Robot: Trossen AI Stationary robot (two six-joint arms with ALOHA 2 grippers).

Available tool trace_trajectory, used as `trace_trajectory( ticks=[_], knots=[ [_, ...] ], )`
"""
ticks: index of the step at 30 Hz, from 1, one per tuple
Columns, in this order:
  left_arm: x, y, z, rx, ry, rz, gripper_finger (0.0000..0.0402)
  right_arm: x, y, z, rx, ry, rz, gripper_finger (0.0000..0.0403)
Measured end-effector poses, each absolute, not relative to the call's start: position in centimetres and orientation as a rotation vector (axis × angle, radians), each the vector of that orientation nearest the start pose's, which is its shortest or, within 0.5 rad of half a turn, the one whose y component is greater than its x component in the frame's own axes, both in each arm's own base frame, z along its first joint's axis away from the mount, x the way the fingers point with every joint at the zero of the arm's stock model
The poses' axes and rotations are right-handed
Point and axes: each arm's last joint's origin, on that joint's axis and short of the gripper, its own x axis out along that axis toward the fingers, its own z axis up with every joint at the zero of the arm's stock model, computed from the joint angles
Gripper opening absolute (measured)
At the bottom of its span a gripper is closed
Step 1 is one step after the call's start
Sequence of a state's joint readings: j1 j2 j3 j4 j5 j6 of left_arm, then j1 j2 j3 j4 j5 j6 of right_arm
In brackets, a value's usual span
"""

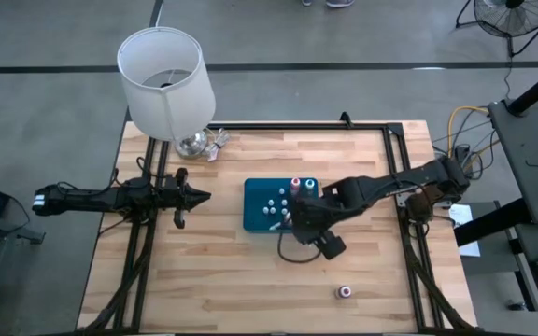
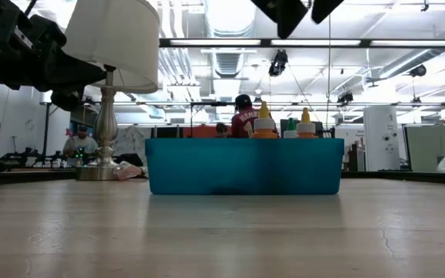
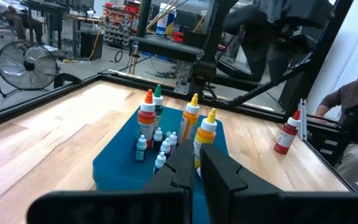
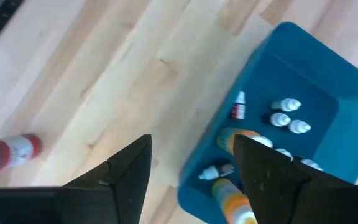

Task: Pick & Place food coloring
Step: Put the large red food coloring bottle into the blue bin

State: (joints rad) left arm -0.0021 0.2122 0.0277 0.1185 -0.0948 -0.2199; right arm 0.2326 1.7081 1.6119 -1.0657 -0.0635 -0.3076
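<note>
One red-capped food coloring bottle (image 1: 345, 292) stands upright well behind the right gripper (image 4: 191, 168), whose jaws hang wide open and empty above the blue tray (image 4: 328, 149) edge.

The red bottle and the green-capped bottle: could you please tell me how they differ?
The red bottle stands alone on bare wood, while the green-capped bottle stands inside the blue tray among other bottles. The red bottle's cap is red and the other's is green. Both are upright.

The right arm reaches in from its side, elbow bent, its right claw (image 4: 191, 165) pointing down with its 2 fingers spread apart. The left arm lies outstretched and low, its left claw (image 1: 190, 196) nearly closed.
</note>
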Motion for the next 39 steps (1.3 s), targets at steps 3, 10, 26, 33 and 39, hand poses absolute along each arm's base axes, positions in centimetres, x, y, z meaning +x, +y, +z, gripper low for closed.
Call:
trace_trajectory(
  ticks=[3,10,26,33,39],
  knots=[
    [11.0,0.3,16.7,-0.216,0.056,0.100,0.0002,33.1,9.0,31.4,-0.345,1.117,0.438,0.0219],
    [11.0,0.2,16.7,-0.217,0.057,0.100,0.0002,30.9,11.0,32.8,-0.400,1.097,0.512,0.0219],
    [11.0,0.3,16.7,-0.217,0.056,0.100,0.0002,23.4,14.9,37.0,-0.547,0.994,0.722,0.0219],
    [11.0,0.3,16.7,-0.216,0.056,0.100,0.0002,21.9,17.4,37.0,-0.548,0.982,0.785,0.0219],
    [11.0,0.2,16.7,-0.217,0.056,0.099,0.0002,21.1,18.9,37.0,-0.510,0.957,0.804,0.0219]
  ],
)
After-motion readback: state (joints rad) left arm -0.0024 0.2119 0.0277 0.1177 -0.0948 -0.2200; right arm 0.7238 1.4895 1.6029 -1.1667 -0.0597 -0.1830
